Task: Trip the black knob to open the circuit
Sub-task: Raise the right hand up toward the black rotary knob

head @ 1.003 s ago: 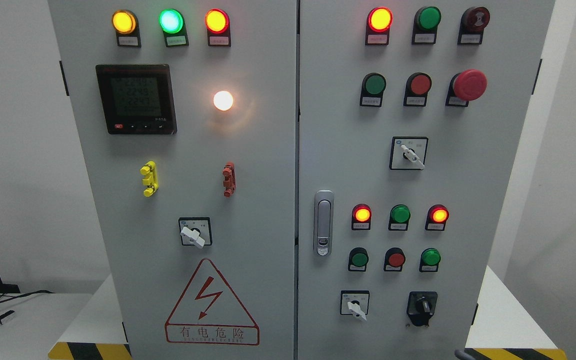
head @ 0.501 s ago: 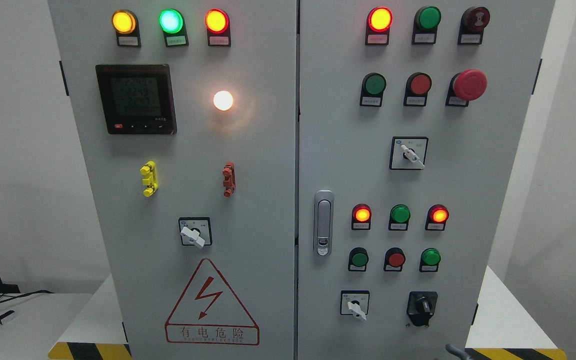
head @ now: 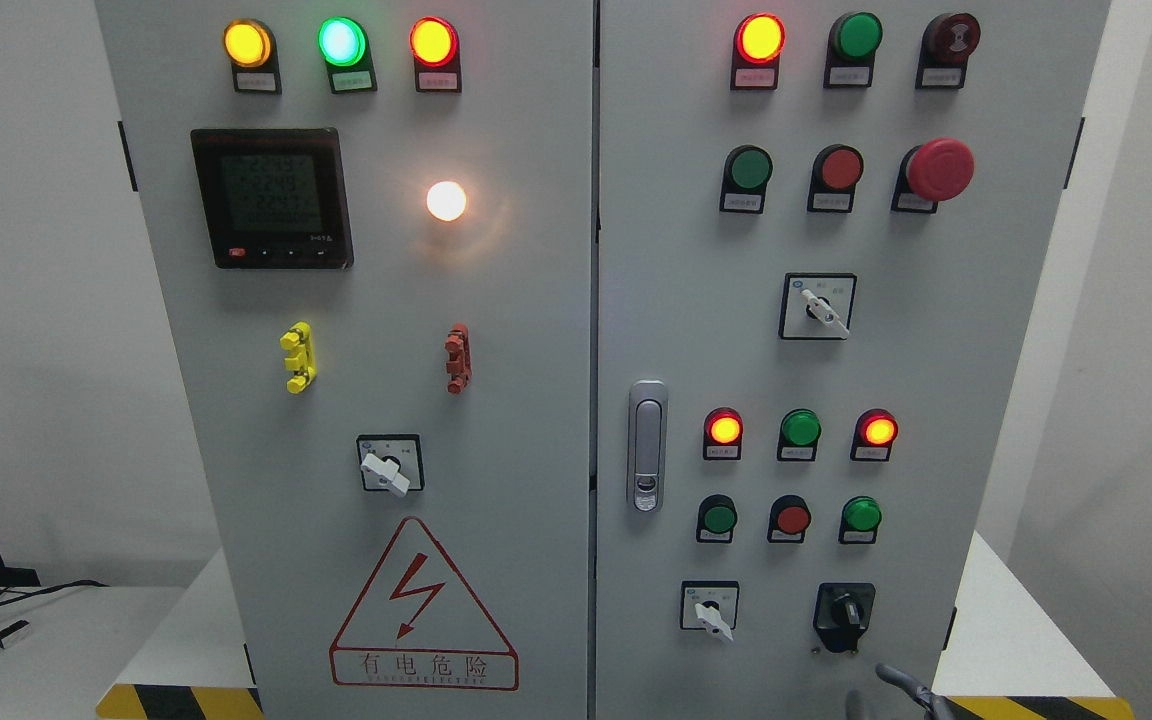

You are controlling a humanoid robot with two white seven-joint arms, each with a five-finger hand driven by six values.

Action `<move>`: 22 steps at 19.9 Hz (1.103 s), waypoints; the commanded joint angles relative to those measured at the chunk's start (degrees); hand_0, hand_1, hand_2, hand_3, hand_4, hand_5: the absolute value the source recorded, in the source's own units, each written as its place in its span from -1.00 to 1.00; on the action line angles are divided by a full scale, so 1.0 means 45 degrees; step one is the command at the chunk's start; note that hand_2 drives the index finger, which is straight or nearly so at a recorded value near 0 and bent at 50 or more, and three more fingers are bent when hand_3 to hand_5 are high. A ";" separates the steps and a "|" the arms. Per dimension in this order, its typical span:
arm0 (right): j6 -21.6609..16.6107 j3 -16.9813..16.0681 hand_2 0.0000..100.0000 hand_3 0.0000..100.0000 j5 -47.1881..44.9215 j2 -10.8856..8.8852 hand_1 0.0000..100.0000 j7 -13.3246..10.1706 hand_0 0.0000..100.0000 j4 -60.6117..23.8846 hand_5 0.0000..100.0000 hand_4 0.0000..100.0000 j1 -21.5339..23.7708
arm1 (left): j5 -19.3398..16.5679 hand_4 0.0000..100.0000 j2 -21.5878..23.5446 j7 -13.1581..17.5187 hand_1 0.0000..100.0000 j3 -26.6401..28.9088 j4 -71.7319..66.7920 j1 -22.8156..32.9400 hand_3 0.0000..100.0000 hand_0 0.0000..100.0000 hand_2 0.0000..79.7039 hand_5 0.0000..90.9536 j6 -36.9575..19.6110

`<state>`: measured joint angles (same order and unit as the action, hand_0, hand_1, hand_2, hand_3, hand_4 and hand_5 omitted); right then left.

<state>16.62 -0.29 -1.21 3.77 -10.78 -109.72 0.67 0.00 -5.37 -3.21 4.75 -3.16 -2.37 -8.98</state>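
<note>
We face a grey electrical cabinet [head: 536,300] with two doors that fills most of the frame. The black knob [head: 844,608] sits in the lower right of the frame, on the right door, on a black plate at the end of the bottom row of controls. To its left is a white selector switch [head: 710,610] on a square plate.

Just below and right of the black knob, at the bottom edge of the frame, the tips of our right hand [head: 901,692] show: grey fingers [head: 893,676] pointing up and left toward the knob, near it but not touching it. So little of the hand shows that we cannot tell whether the fingers are spread or curled. They hold nothing that we can see.

Higher on the right door we see a red mushroom button [head: 939,170] in the upper right, a metal door latch [head: 647,445] along the door's left edge, and rows of red and green lamps, several lit.

On the left door a digital meter [head: 272,197] sits in the upper left, a lit white lamp [head: 446,201] is to its right, and a red-bordered triangular warning sign [head: 423,603] with a lightning bolt is at the bottom.

The cabinet stands on a white surface [head: 1016,640] with yellow-and-black striped edging at the front.
</note>
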 commanded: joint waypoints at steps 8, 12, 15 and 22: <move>-0.0099 -0.0190 -0.28 1.00 0.1245 0.0100 0.34 -0.0007 -0.57 0.0827 0.86 1.00 -0.0500 | -0.0391 -1.00 0.0002 0.0009 -0.22 0.0000 0.0000 0.0000 -1.00 -0.76 -1.00 -1.00 0.0003; -0.0079 -0.0210 -0.18 1.00 0.1264 0.0100 0.40 -0.0007 -0.56 0.0827 0.87 1.00 -0.0538 | -0.0391 -1.00 -0.0017 0.0009 -0.22 0.0000 0.0000 0.0000 -1.00 -0.76 -1.00 -1.00 0.0003; -0.0079 -0.0210 -0.14 1.00 0.1265 0.0100 0.40 -0.0007 -0.57 0.0827 0.87 1.00 -0.0578 | -0.0391 -1.00 0.0002 0.0009 -0.22 0.0000 0.0000 0.0000 -1.00 -0.76 -1.00 -1.00 0.0003; -0.0060 -0.0405 -0.12 1.00 0.1342 0.0061 0.45 -0.0007 -0.56 0.0807 0.87 1.00 -0.0870 | -0.0391 -1.00 0.0002 0.0009 -0.22 0.0000 0.0000 0.0000 -1.00 -0.76 -1.00 -1.00 0.0003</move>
<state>16.26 -0.30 4.34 4.12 -10.81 -106.58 -1.81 0.00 -5.37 -3.21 4.75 -3.17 -2.37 -8.98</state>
